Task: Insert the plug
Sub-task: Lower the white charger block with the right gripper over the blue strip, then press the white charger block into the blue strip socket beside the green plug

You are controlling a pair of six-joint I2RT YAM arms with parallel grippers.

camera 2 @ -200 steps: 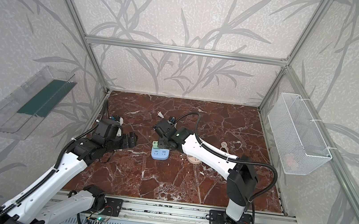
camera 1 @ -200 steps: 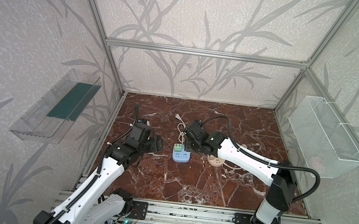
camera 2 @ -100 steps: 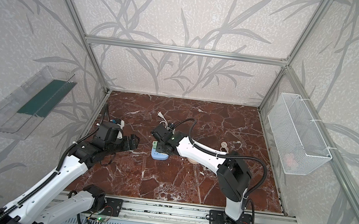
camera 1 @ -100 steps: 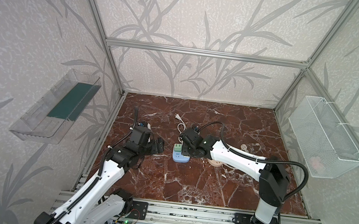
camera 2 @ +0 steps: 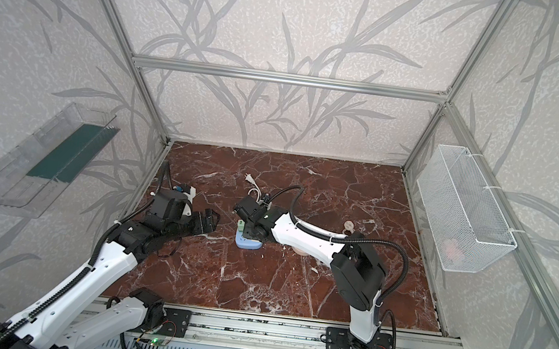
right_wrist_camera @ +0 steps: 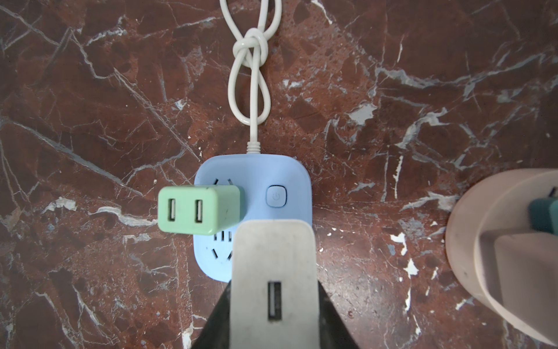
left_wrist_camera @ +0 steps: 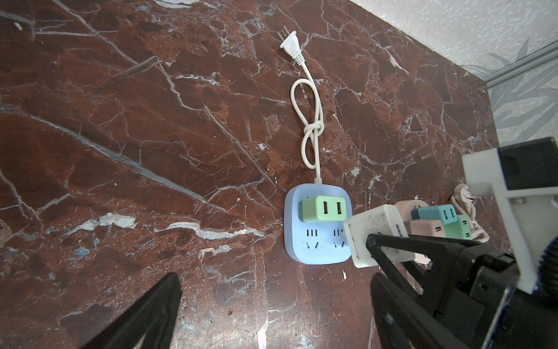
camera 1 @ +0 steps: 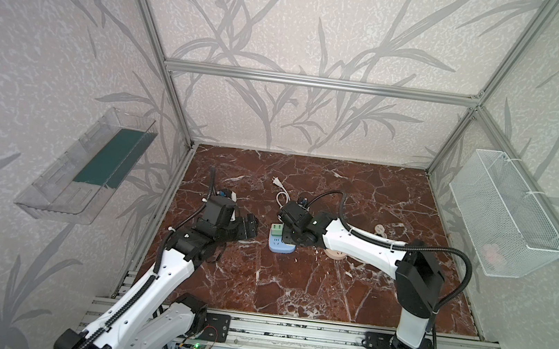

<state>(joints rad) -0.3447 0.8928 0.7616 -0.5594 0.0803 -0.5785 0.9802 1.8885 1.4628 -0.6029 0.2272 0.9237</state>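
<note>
Right gripper (right_wrist_camera: 273,314) clamps the white plug (right_wrist_camera: 273,250) over the blue power strip (right_wrist_camera: 290,181) directly beneath; left gripper (left_wrist_camera: 273,278) gapes wide, empty, with the strip just ahead.

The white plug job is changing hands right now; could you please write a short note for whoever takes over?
Right gripper: shut on the white plug, held over the blue strip.
Left gripper: open, empty, beside the strip, not touching it.
Strip: flat on the table, green plug already in one socket; free sockets beside it.
Done: white plug picked up and brought to the strip.
To do: line up its prongs with a free socket and press it home; it does not look seated yet. The left gripper could steady the strip.
</note>
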